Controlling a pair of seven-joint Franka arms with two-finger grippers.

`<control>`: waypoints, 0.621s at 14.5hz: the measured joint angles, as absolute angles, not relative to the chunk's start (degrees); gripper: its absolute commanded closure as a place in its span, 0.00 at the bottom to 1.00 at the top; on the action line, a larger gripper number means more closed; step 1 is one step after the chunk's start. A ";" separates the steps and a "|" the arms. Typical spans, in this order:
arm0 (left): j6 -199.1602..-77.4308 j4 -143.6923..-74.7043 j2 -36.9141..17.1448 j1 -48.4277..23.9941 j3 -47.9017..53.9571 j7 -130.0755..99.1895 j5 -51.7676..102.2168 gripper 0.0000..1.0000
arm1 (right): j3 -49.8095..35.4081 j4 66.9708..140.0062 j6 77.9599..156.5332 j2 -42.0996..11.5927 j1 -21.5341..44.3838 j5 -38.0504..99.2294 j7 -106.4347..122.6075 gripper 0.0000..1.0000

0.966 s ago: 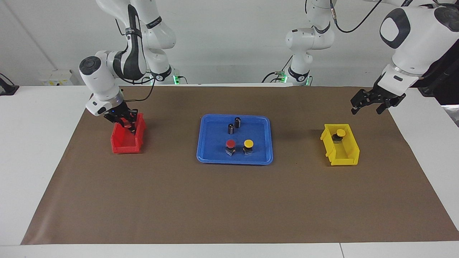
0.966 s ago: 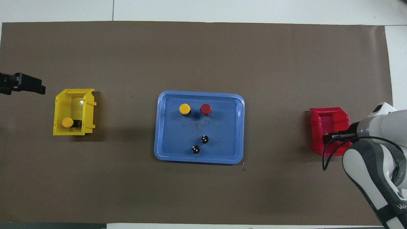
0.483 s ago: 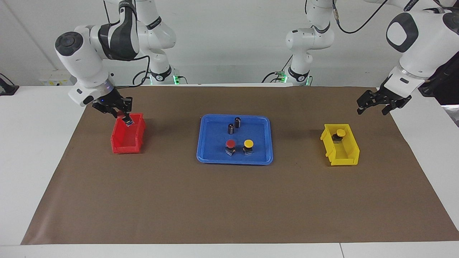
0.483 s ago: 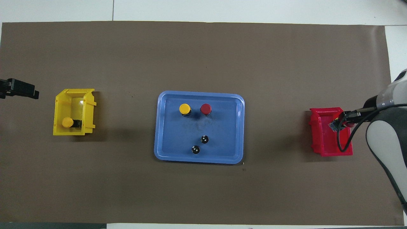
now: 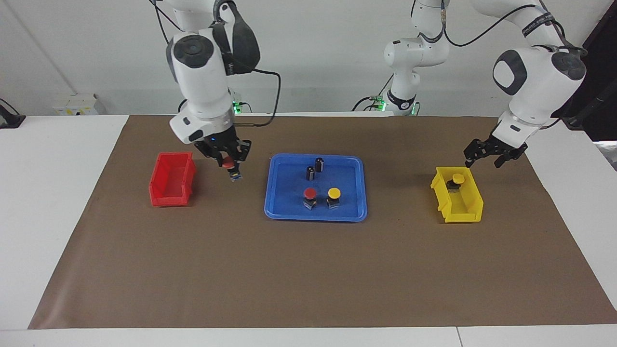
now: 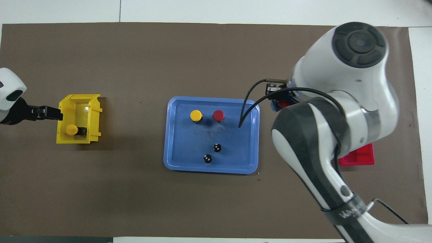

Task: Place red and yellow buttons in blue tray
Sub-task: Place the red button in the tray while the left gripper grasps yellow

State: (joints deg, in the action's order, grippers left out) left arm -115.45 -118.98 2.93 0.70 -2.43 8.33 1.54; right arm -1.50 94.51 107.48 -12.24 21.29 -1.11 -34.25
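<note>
The worktop (image 5: 308,270) is covered by a brown mat (image 5: 308,279), with the blue tray (image 5: 284,212) at its centre, the red bin (image 5: 166,195) toward the right arm's end and the yellow bin (image 5: 470,212) toward the left arm's end. The tray already holds one red button (image 5: 309,194) and one yellow button (image 5: 333,194), side by side in the part farther from the robots, and two dark capless cylinders (image 5: 315,168) in the part nearer to them. The right gripper (image 5: 230,163) is clenched on a second red button (image 5: 228,164), which hangs cap-up with its base pointing down over the mat between the red bin and the tray; the tray lies just beside it, toward the left arm's end, so the coming move is judged to be a short sideways carry over the tray rim, then a descent. The left gripper (image 5: 487,155) hovers above the robot-side end of the yellow bin, where the second yellow button (image 5: 455,180) rests; its fingers are spread wide, though whether they are closing cannot be told. The left arm is clearly the nearer one to that button. Compared with one second ago, the right gripper has lifted the red button out of the red bin and travelled toward the tray, and the left gripper has moved closer to the yellow bin.
</note>
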 measured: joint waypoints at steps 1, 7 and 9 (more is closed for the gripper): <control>-116.84 -120.60 2.92 0.72 -2.42 8.31 1.54 0.32 | -1.48 94.57 109.56 -14.61 22.86 -1.11 -36.38 0.84; -125.29 -128.54 2.75 0.69 -2.26 8.05 1.54 0.32 | -1.44 98.55 117.52 -19.97 26.15 -1.11 -40.58 0.84; -126.76 -129.43 2.42 0.57 -2.16 7.45 1.54 0.32 | -1.44 100.17 118.27 -19.95 26.99 -1.11 -42.35 0.84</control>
State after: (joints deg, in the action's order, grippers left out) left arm -126.76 -129.43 2.42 0.57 -2.16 7.45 1.54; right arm -1.44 100.17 118.27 -19.95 26.99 -1.11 -42.35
